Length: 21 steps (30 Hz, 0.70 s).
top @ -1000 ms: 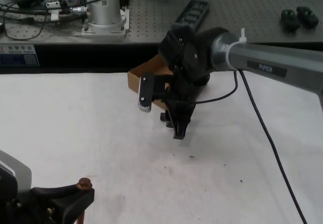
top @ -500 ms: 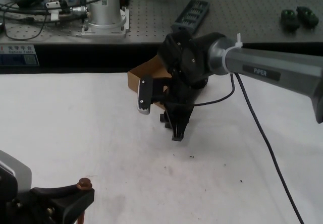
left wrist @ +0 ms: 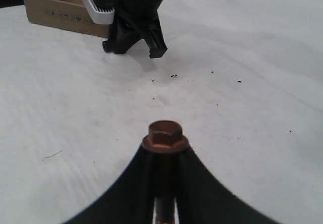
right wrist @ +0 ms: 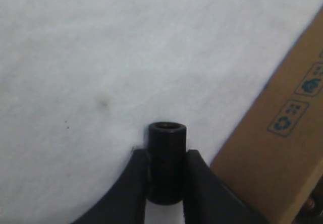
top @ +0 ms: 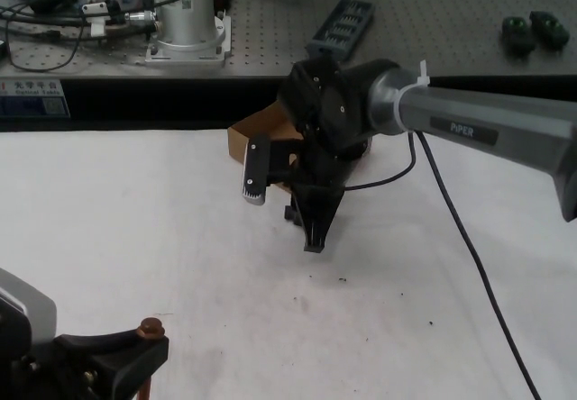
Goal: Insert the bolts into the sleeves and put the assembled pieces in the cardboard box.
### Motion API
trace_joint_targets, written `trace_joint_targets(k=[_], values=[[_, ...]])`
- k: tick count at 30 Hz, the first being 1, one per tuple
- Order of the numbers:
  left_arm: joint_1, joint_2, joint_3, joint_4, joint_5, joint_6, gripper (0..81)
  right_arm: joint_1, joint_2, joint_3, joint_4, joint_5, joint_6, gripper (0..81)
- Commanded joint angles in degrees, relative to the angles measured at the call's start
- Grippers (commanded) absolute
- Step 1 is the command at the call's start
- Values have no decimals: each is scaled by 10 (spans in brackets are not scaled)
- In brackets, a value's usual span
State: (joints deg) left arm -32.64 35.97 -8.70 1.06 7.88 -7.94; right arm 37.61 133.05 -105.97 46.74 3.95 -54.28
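My left gripper [left wrist: 162, 156] is shut on a copper bolt [left wrist: 164, 135], hex head up, at the bench's near left corner [top: 149, 330]. My right gripper [right wrist: 166, 171] is shut on a black sleeve [right wrist: 167, 161], its bore open at the free end. In the high view the right gripper [top: 306, 229] hangs close over the white bench, just in front of the cardboard box [top: 248, 134]. The left wrist view has the right gripper [left wrist: 133, 40] far across the bench beside the cardboard box [left wrist: 50, 9]. The box wall [right wrist: 282, 153] stands right beside the sleeve.
A white cloth [top: 135, 238] covers the bench, with small dark specks [left wrist: 174, 76] between the two grippers. The right arm's cable [top: 469, 238] trails over the cloth at the right. Behind the bench a perforated table [top: 433, 13] carries a metal post, a black tray and cables.
The right arm has shifted slightly left and a little lower with the sleeve. The left gripper and its bolt have stayed put.
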Motion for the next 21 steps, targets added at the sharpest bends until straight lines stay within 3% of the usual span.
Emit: trace_joint_targets(k=[1,13,21], values=[[-2,-5,-3,-7,1,15,6,-2,-25,2,33,15,17,60],[-2,-5,2,-11,-1,19,6,-1,-233,14,123,-181,136,60],[-2,-5,2,-18,-1,11,6,-1,-413,137,119,-313,163,60]])
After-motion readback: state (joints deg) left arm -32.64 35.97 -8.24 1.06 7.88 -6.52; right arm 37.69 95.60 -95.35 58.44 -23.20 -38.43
